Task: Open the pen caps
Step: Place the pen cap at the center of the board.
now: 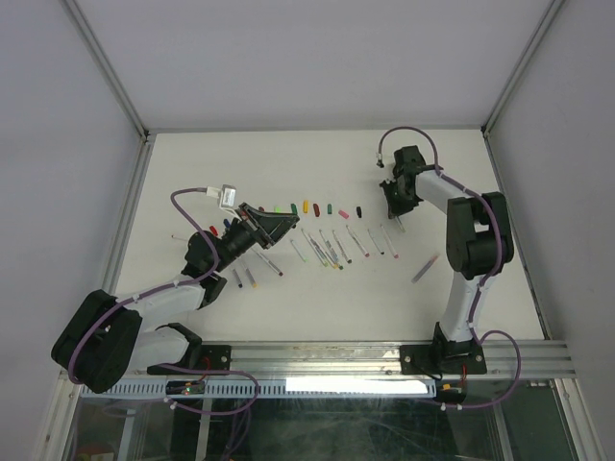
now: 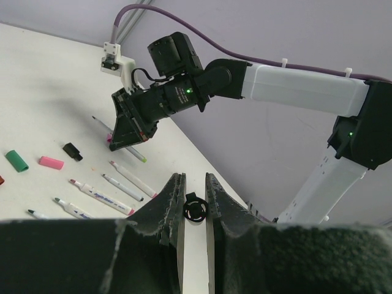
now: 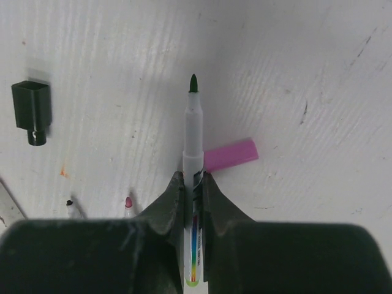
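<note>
White desk (image 1: 192,173) between pale walls, 2 arms reaching in from its near edge. At left, the left gripper (image 2: 193,177) hangs above the desk near the left end of the cap row. Its fingers (image 2: 174,196) are drawn in until only a thin slit shows, and a small black cap is gripped between them.

The pen caps (image 1: 306,206) lie in a loose line across the middle of the desk, each apart from the next, in green, yellow, red, pink and black. From the left wrist camera, a green cap (image 2: 16,160), a pink cap (image 2: 51,162) and a black cap (image 2: 72,150) sit side by side on the bare surface. Just nearer the arms, a row of slim pale pens (image 1: 332,248) lies slanted and roughly parallel, their coloured tips uncovered.

At right, the right gripper (image 3: 193,179) is clenched on a white pen (image 3: 194,131), its bare green tip pointing away from the fingers. The pink cap lies on the desk just beside that barrel, with one end hidden behind it, and the black cap lies well apart to the side. Farthest right, 1 lone pen (image 1: 425,267) lies at a slant, away from the row.
</note>
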Controlling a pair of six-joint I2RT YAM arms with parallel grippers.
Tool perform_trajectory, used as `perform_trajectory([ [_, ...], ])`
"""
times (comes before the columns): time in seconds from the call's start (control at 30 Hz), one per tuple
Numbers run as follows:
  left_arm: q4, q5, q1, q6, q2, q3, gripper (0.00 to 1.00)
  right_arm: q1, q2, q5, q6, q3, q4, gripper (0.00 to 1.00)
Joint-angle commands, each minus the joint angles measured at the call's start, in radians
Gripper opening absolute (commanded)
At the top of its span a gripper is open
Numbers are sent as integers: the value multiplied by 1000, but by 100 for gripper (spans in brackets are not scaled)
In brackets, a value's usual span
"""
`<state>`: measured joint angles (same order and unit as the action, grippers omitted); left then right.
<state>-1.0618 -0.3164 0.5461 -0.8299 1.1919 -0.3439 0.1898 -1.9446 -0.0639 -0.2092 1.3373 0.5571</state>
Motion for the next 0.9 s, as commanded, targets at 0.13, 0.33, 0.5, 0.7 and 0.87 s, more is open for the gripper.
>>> perform_trajectory([
  [0.13,-53,-17,-3,-24,4,1,0,-13,66,-63,-21,-17,-48,0],
  [0.33,-58,-30,19,-30,42,-21,0,-81,225,-150,-6,-134,-60,0],
  [0.5,-64,-9,82,-11,146,-98,0,-132,262,-145,7,-202,-35,0],
  [0.7,42,46,179,21,390,-323,0,-176,200,-122,0,-220,-18,4],
  [0.87,215,90,212,23,585,-561,0,-199,177,-125,-10,-220,-10,10],
])
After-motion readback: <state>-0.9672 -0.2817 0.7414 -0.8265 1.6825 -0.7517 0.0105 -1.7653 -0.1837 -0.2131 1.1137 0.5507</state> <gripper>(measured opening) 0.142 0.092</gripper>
